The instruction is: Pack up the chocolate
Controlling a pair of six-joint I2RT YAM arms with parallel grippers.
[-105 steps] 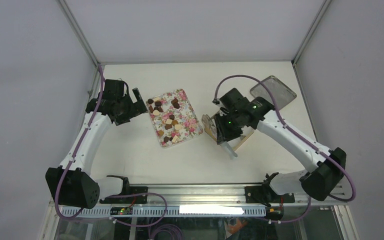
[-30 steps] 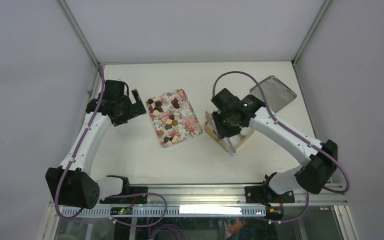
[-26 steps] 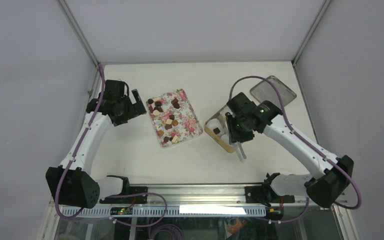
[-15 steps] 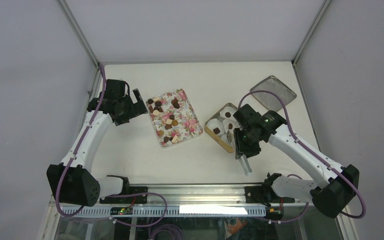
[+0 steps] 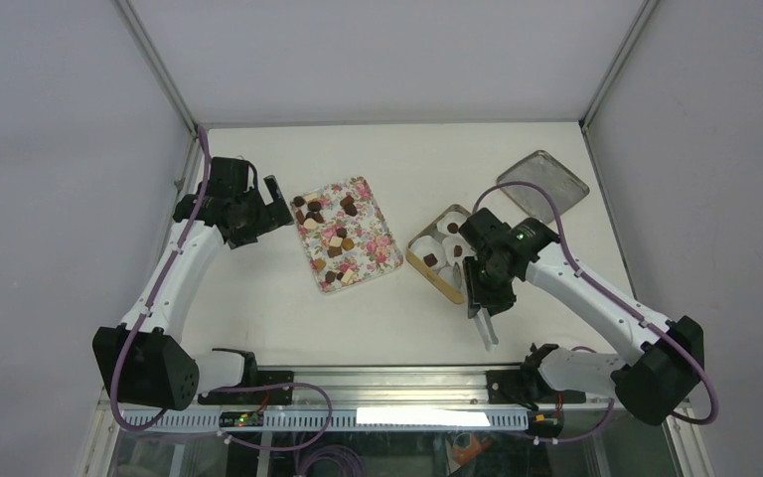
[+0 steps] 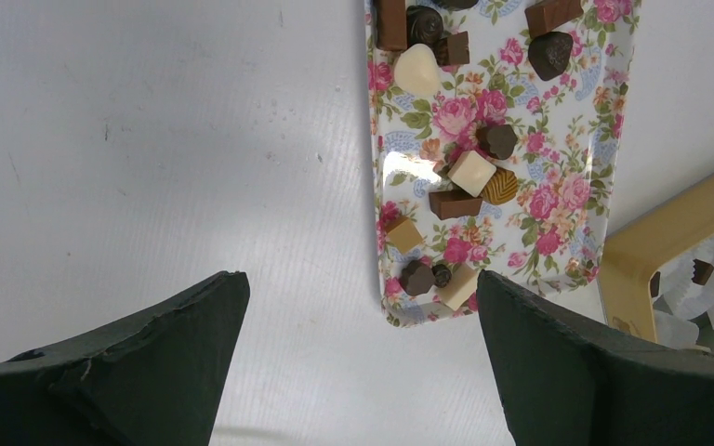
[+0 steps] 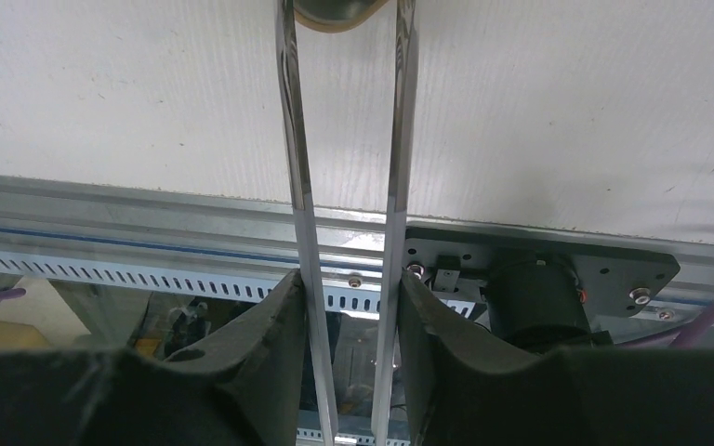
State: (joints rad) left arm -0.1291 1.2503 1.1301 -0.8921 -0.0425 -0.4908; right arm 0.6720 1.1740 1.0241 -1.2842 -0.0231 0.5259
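The chocolate is several small dark, tan and cream pieces on the pink floral tray. It also shows in the left wrist view. Three dark pieces lie in white paper cups inside the tan box. My left gripper is open and empty just left of the tray, above bare table. My right gripper is shut on metal tongs at the box's near right, with the tongs pointing at the near edge. Their two arms run parallel in the right wrist view.
A grey metal lid lies at the back right. The box's tan rim sits just right of the tray's near corner. The aluminium rail and a motor mount run along the table's near edge.
My right arm has pulled back from over the box toward the near edge with the tongs, uncovering the box and its cups. The left arm has not moved.
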